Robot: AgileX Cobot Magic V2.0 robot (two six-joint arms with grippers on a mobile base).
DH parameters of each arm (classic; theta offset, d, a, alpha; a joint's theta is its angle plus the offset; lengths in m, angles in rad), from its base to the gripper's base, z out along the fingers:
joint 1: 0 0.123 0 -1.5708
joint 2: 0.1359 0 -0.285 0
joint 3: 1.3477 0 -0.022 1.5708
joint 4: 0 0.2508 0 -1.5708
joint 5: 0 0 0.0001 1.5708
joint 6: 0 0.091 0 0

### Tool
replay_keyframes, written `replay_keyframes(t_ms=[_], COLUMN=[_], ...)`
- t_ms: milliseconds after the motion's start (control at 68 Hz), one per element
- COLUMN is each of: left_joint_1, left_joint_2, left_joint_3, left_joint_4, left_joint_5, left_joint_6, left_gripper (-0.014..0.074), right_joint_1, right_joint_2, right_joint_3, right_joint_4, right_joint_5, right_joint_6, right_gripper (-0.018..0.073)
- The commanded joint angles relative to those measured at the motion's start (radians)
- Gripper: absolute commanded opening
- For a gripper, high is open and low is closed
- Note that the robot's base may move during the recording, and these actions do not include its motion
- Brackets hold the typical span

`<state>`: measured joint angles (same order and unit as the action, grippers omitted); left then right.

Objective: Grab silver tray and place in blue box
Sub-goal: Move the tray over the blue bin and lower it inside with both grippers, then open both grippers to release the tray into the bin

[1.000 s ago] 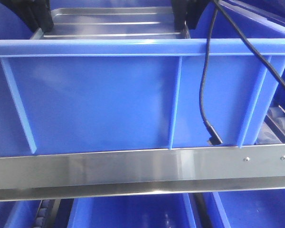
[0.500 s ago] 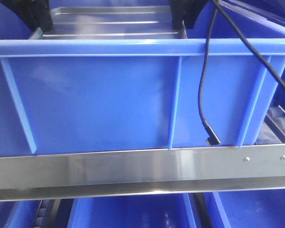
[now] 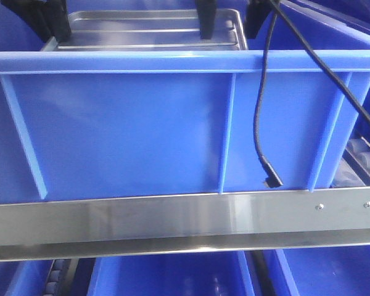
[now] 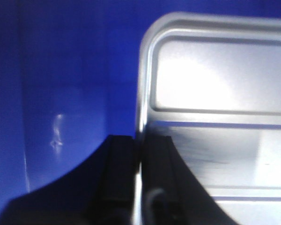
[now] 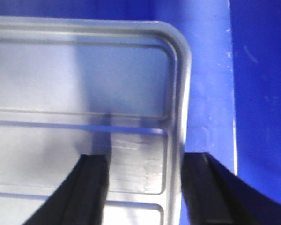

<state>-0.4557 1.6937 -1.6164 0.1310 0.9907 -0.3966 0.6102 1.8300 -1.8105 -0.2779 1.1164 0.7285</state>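
The silver tray lies inside the blue box, just behind its front rim. My left gripper is at the tray's left end. In the left wrist view it is shut on the thin left rim of the tray, with the box wall beside it. My right gripper is open at the tray's right end. In the right wrist view it straddles the tray's right rim, one finger over the tray, the other over the blue box floor, neither touching the rim.
A flat steel frame bar with screws runs across below the box. A black cable hangs over the box's front wall. Narrower blue bins sit on the lower level. Conveyor rollers show at the right.
My right gripper has opened and let go of the tray's right rim; its inner finger moved left over the tray. The left gripper stays shut on the left rim.
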Motion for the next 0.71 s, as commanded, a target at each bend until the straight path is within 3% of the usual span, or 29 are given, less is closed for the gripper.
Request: replay_keyframes(t_ms=[0, 74, 132, 471, 588, 691], left_joint_1=[0.002, 0.027, 0.048, 0.098, 0.098, 0.098], left_joint_2=[-0.042, -0.042, -0.042, -0.042, -0.042, -0.042], left_joint_3=[-0.04, -0.04, -0.04, -0.04, -0.04, -0.04], left_joint_4=[-0.09, -0.088, -0.088, -0.092, -0.092, -0.093], left_joint_5=[-0.078, -0.08, -0.062, -0.014, -0.024, -0.024], left_joint_6=[0.003, 0.003, 0.0, 0.0, 0.0, 0.0], left_gripper=[0.0195, 0.0306, 0.0344, 0.034, 0.022, -0.0028], right_joint_1=[0.017, 0.015, 0.015, 0.015, 0.015, 0.015], right_joint_2=[-0.05, -0.05, -0.05, -0.049, -0.049, -0.049], right_joint_3=[-0.052, -0.052, -0.052, -0.052, -0.052, -0.052], right_joint_4=[0.033, -0.012, -0.042, -0.057, -0.057, -0.057], right_joint_5=[-0.147, -0.121, -0.097, -0.109, -0.112, -0.115], right_joint_6=[-0.003, -0.003, -0.003, -0.002, -0.002, -0.002], right_gripper=[0.0461, 0.0461, 0.0461, 0.0459, 0.0393, 0.0196])
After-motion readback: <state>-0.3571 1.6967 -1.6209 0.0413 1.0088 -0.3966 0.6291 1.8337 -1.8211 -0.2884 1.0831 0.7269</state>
